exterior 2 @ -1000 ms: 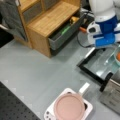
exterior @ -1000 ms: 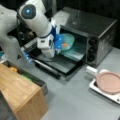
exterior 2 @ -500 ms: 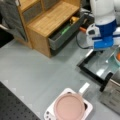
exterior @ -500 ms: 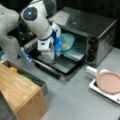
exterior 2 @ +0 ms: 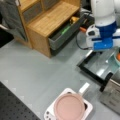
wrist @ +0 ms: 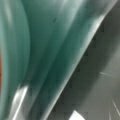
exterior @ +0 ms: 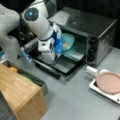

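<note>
Grey bench (exterior: 75, 100) under open oven (exterior: 95, 32); end effector (exterior: 58, 47) at oven mouth beside teal bowl (exterior: 67, 41) inside; gripper's opening impossible to tell; pink pan (exterior: 110, 81) near oven.

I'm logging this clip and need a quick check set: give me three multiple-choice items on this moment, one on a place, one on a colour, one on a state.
1. Where is the teal bowl?
A. in the wooden drawer
B. at the toaster oven's open mouth
C. on the white burner

2. What colour is the pan on the white burner?
A. pink
B. black
C. teal

3. How is the oven door?
A. shut
B. taken off
C. folded down open

Answers: 1 B, in a front view the bowl sits inside the oven opening, right by the hand. 2 A, both front views show a pink pan. 3 C, the door lies flat before the oven.
</note>
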Controlling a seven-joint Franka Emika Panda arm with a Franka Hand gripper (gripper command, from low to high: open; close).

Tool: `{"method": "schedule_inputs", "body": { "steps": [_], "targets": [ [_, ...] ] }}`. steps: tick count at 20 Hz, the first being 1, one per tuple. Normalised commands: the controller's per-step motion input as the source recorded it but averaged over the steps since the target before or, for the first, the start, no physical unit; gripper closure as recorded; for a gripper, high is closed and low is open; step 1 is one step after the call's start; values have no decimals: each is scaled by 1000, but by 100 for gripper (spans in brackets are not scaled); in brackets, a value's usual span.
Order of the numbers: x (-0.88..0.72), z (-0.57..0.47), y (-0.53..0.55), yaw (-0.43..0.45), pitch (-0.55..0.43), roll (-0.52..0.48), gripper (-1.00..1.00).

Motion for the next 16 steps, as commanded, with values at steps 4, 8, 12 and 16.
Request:
{"method": "schedule_inputs", "body": {
  "steps": [4, 8, 12, 16],
  "targets": [
    [-91, -84, 70, -47, -86, -176, -100],
    [-69, -78, 48, -27, -100, -162, -100],
    [-53, -64, 68, -25, -89, -138, 100],
    [-61, -69, 86, -34, -74, -113, 100]
  ]
}}
